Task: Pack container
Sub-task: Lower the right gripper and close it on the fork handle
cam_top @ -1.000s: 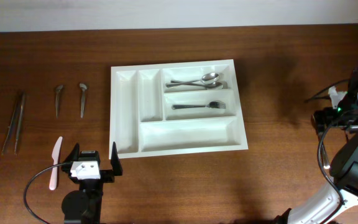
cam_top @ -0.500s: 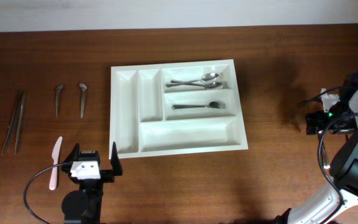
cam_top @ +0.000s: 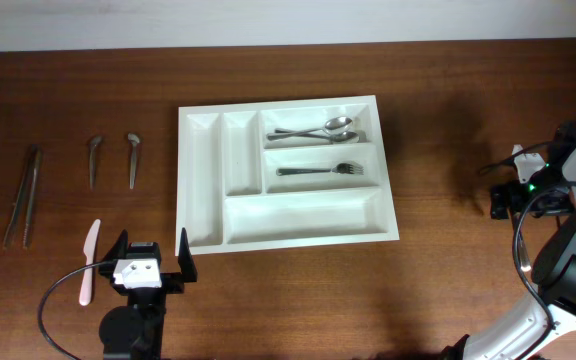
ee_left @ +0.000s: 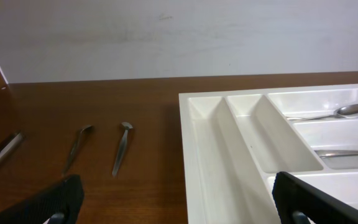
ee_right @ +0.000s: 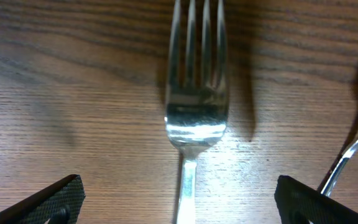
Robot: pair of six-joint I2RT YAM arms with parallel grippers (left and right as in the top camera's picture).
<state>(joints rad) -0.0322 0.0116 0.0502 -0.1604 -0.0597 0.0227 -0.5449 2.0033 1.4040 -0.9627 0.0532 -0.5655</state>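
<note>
- Overhead: the tray (cam_top: 303,215) lies in the middle of the surface (cam_top: 448,100). Spoons (cam_top: 318,130) sit in its top long slot and a fork (cam_top: 320,170) in the middle one, while the other slots are bare. Tongs (cam_top: 22,196), two small tools (cam_top: 94,160) and a pale knife (cam_top: 88,262) lie well to its left. The left fingers (cam_top: 183,258) stand spread just off the tray's near left corner, holding nothing. The right arm (cam_top: 568,240) is well apart to the right, and its fingers are hard to make out here.
- Left wrist: the tray's narrow slots fill the right half, with the two small tools beyond on the left. Nothing lies between the spread fingers.
- Right wrist: the right fingers (ee_right: 48,199) are spread wide and empty, straddling a loose fork (ee_right: 194,118) that lies flat with its tines pointing away. A second utensil (ee_right: 353,155) lies near on the right.
- Likely step: picking up this fork. Come straight down, get the tips low against the wood, and close across the thin neck. Keep clear of the neighbouring utensil, then carry the fork to the slot that already holds one.
</note>
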